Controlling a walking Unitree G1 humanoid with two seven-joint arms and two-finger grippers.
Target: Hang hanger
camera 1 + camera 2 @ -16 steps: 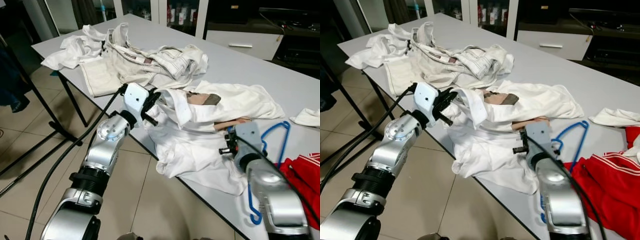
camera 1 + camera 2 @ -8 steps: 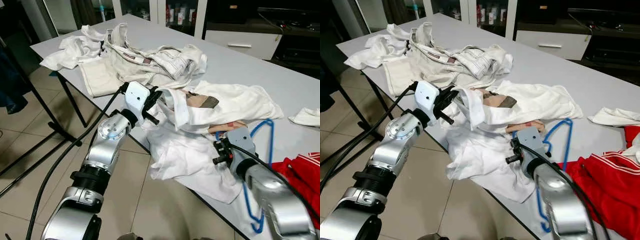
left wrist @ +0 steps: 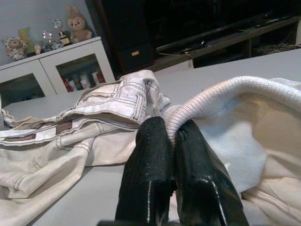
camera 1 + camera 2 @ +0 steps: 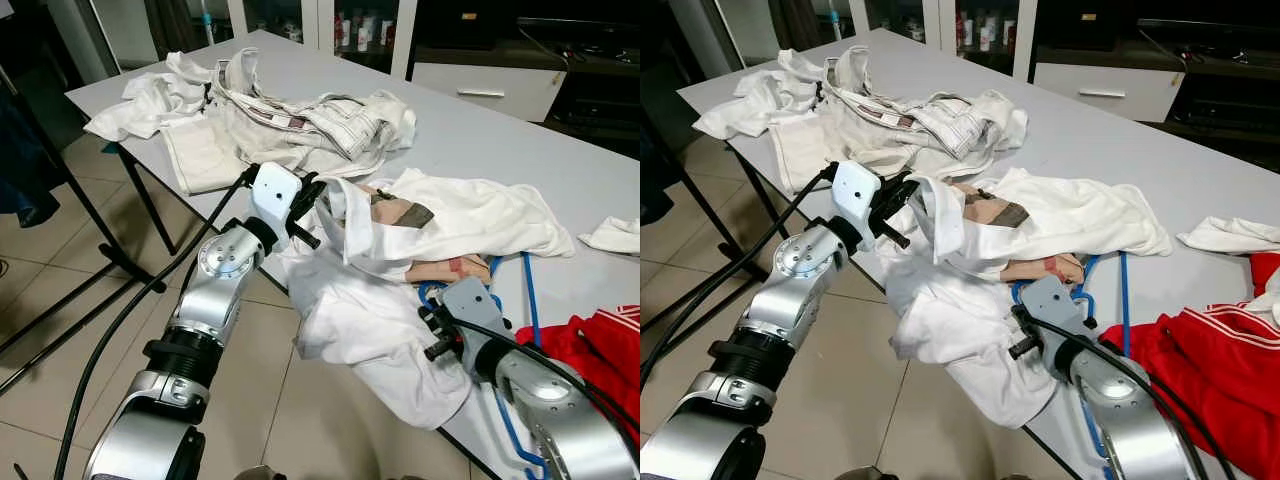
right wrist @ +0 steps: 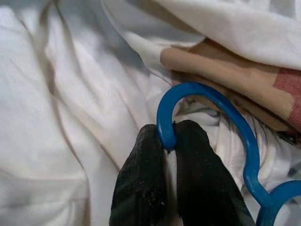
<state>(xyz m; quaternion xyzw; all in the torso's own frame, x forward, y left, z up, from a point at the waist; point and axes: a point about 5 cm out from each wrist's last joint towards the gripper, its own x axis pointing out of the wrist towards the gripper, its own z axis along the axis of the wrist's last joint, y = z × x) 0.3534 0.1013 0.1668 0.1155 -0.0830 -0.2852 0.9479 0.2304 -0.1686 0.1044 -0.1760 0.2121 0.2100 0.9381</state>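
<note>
In the left eye view, the hanger (image 4: 527, 300) is thin blue plastic — one straight arm shows at right of centre, its hook curling under a white shirt (image 4: 420, 250) that sprawls over the near edge of the grey counter (image 4: 520, 130). The right gripper (image 4: 432, 325) sits lower right, at the hook end, just beside the shirt's hanging fold. The left gripper (image 4: 318, 205) is at centre left, clenched on the shirt's ribbed collar. A pile of cream clothes (image 4: 270, 115) lies at upper left and a red garment (image 4: 600, 345) at the right edge.

In the left wrist view, the two black fingers (image 3: 150, 165) are pressed together on the ribbed collar (image 3: 225, 94), centre frame, with the cream clothes at left.

In the right wrist view, the hanger's blue hook (image 5: 202, 99) arcs across the centre — its tip is pinched between the closed fingers (image 5: 141, 183) at lower centre, white cloth all around.
</note>
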